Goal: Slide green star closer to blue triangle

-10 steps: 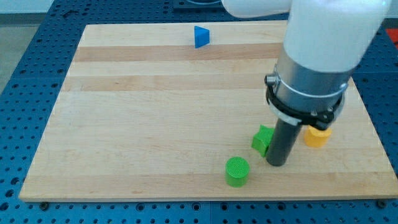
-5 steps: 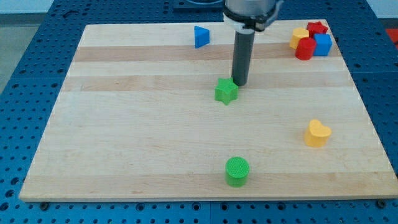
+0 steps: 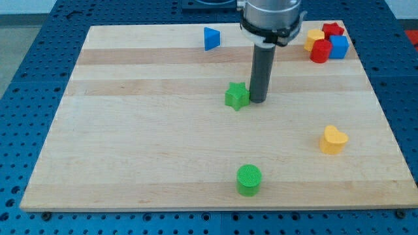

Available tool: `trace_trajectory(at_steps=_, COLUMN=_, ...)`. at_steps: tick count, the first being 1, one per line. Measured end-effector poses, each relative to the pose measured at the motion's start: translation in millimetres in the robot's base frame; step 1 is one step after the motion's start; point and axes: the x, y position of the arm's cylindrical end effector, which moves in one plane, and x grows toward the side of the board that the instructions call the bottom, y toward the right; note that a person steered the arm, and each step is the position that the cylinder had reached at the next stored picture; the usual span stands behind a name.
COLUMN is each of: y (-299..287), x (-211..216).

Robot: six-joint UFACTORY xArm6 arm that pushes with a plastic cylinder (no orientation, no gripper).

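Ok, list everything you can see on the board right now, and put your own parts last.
green star block: one, green, board middle
blue triangle block: one, blue, top edge, left of centre
green cylinder block: one, green, bottom centre
yellow heart-shaped block: one, yellow, right side
top-right cluster: two red blocks, one blue cube, one yellow block
wooden board: one, light wood
my tip: one dark rod, beside the green star's right

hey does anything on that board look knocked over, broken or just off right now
Nothing stands out. My tip sits just to the view's right of the green star, which lies flat. The blue triangle, green cylinder, yellow heart and the corner cluster all rest undamaged on the board.
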Motion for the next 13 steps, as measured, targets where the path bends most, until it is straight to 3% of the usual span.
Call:
trace_trajectory(at_steps=3, y=-18.8, x=58.1)
trace_trajectory(at_steps=4, y=-32.0, x=57.5)
trace_trajectory(at_steps=8, y=-63.1, x=-126.0)
trace_trajectory(at_steps=9, y=-65.8, x=-121.7)
trace_trajectory(at_steps=10, y=-85.9, x=-79.9)
trace_trajectory(at_steps=12, y=-28.9, x=-30.9)
trace_trajectory(at_steps=13, y=16.6, x=-66.0)
